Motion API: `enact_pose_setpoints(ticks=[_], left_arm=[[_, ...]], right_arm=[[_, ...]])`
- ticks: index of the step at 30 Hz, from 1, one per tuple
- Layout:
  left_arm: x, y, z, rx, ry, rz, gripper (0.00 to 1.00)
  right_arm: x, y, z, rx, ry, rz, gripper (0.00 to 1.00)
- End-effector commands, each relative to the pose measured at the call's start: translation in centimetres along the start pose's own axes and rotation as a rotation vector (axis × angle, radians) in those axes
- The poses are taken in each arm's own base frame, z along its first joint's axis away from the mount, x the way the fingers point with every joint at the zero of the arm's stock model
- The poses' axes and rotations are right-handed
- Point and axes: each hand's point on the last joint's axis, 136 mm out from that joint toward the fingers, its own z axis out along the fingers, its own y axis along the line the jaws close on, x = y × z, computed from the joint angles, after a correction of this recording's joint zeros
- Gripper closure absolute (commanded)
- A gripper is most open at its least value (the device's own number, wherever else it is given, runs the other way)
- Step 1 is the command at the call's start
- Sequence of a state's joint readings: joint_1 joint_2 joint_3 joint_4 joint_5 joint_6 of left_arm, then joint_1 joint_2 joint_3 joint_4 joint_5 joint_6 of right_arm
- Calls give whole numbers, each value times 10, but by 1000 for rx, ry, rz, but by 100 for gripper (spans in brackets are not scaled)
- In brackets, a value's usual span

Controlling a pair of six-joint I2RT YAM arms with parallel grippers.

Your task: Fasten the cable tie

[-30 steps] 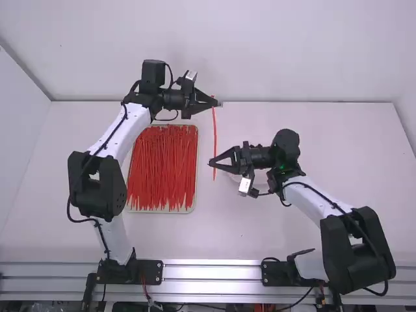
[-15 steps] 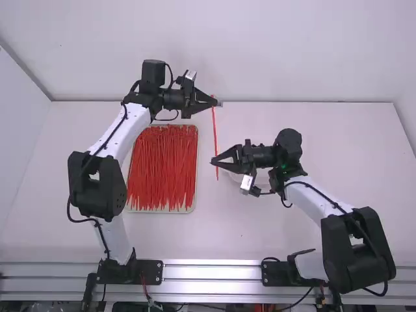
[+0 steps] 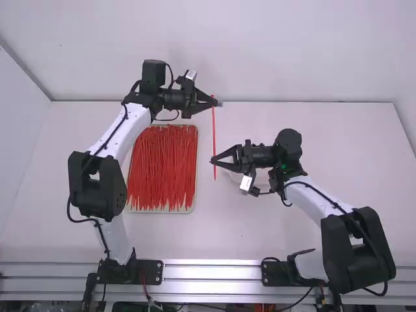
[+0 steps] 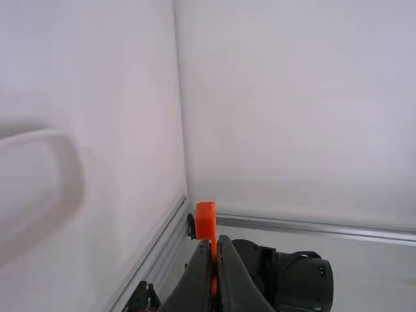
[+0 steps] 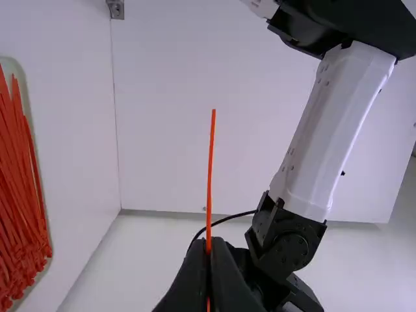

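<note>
The task is at an early stage, as I judge it. One orange cable tie (image 3: 214, 133) is lifted above the surface (image 3: 325, 130) and is stretched straight between the two grippers. The left gripper (image 3: 208, 101) has its fingers pressed together on the tie just behind the head (image 4: 206, 217); the square head stands out a little past the fingertips. The right gripper (image 3: 215, 160) pinches the strap at the other end, and the thin tail (image 5: 210, 169) goes on freely beyond its fingertips. The pile of spare ties (image 3: 162, 168) lies on its tray, beside the right gripper and below the left one.

What seems done: a single tie is picked out and both ends are under control. What is left, in my opinion, is nearly all of the fastening. The strap makes no loop, the tail tip is well apart from the head, and nothing is threaded through the head or pulled tight.
</note>
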State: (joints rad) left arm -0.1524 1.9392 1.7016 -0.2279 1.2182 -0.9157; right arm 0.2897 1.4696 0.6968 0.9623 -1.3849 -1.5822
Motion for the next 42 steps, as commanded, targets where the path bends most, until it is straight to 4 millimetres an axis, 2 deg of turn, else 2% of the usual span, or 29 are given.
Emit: enact_pose_setpoints(ticks=[1, 8, 13, 17, 29, 31, 35, 37, 38, 42], left_arm=[[7, -7, 3, 15, 24, 25, 98], [7, -7, 3, 15, 24, 42, 98], [7, -7, 3, 15, 26, 40, 98], [8, -7, 4, 17, 29, 52, 98], [11, -2, 4, 3, 35, 29, 98], [12, -2, 5, 3, 38, 25, 98], [16, -4, 10, 6, 51, 31, 98], [17, -5, 12, 6, 55, 32, 98], [17, -5, 11, 7, 55, 44, 98], [18, -4, 13, 6, 58, 53, 98]], right_arm=[[-1, 0, -1, 0, 0, -8, 95], [-1, 0, -1, 0, 1, -27, 88], [0, -1, -1, 0, 2, -27, 91], [4, -1, -1, 0, 30, -28, 100], [4, -1, -1, 0, 29, -21, 100], [4, -1, -1, 0, 29, -21, 94], [8, 0, -1, 0, 53, -14, 93], [11, 0, -1, 0, 66, 16, 95], [12, -1, -1, 3, 75, 47, 100], [11, -3, -1, 10, 69, 179, 100]])
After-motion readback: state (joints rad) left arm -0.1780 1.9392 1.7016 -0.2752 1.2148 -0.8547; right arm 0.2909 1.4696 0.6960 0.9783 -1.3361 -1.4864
